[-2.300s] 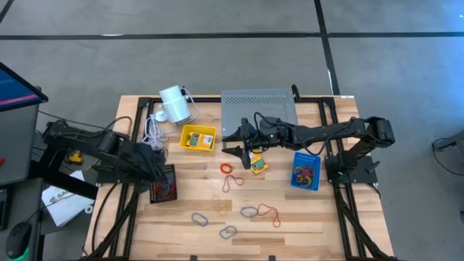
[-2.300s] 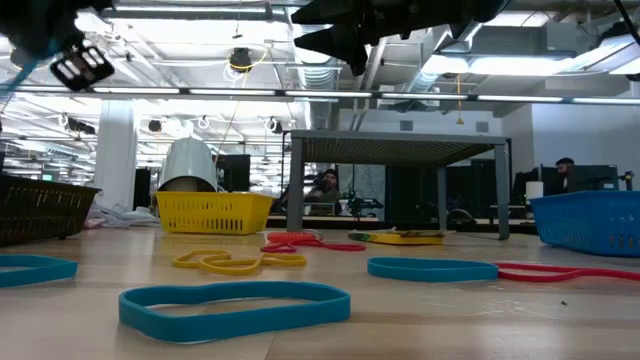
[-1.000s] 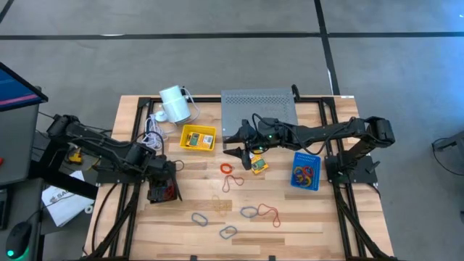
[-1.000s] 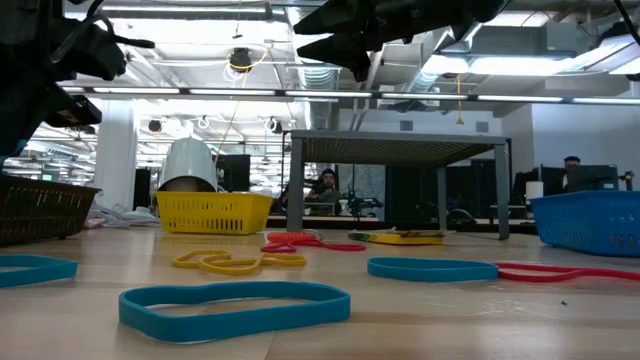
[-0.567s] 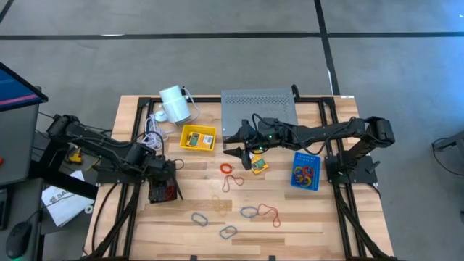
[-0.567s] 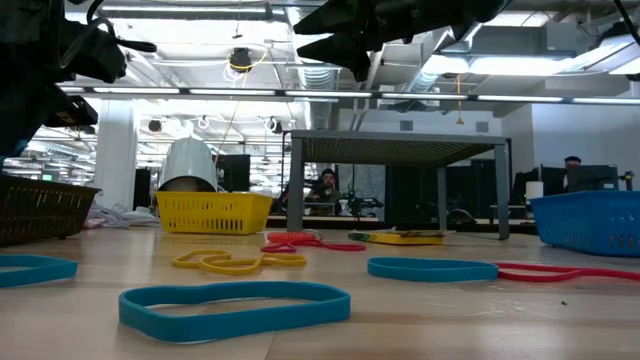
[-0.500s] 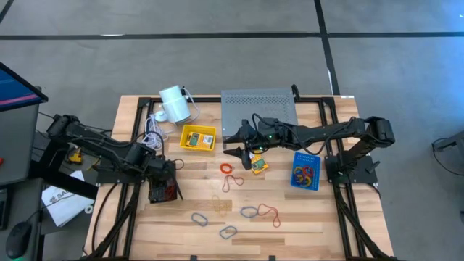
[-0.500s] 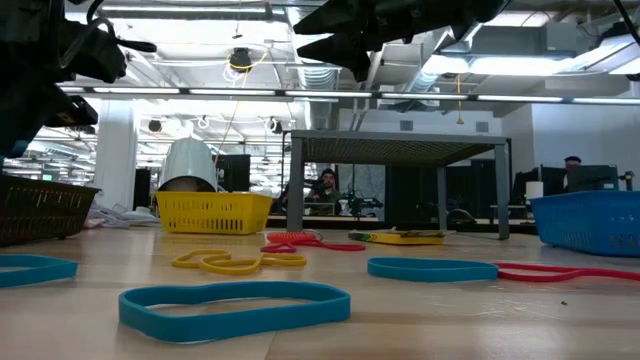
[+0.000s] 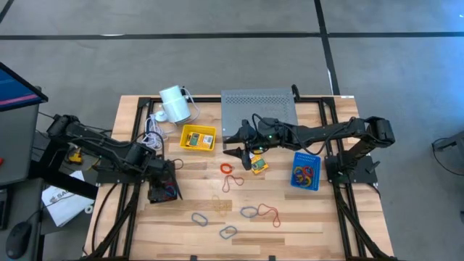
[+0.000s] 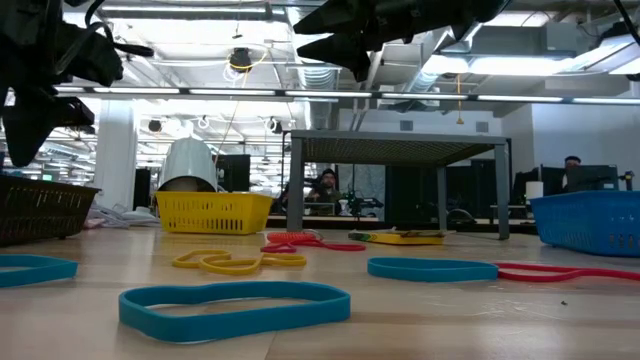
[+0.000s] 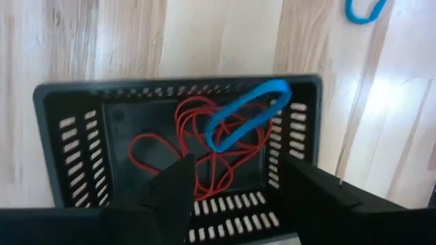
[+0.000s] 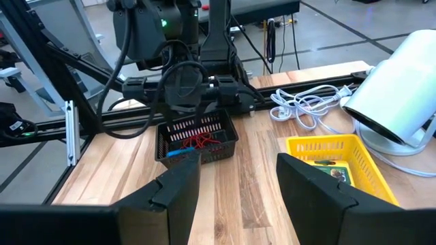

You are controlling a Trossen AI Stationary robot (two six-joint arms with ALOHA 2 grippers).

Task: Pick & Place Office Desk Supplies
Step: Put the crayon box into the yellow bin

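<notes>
My left gripper stands open, pointing down over the black basket at the table's left. A blue rubber band lies in that basket on red bands, its far end up against the basket's wall, clear of the fingers. My right gripper hangs open above mid-table, by the grey shelf, with nothing between its fingers. Loose bands lie on the wood: red, orange, yellow, blue. A crayon box lies by the right gripper.
A yellow basket holds another crayon box. A blue basket with bands stands at the right. The white cylinder and its coiled cord sit at the far left. More bands lie toward the near edge.
My left gripper has opened while coming down over the black basket. My right arm has kept still.
</notes>
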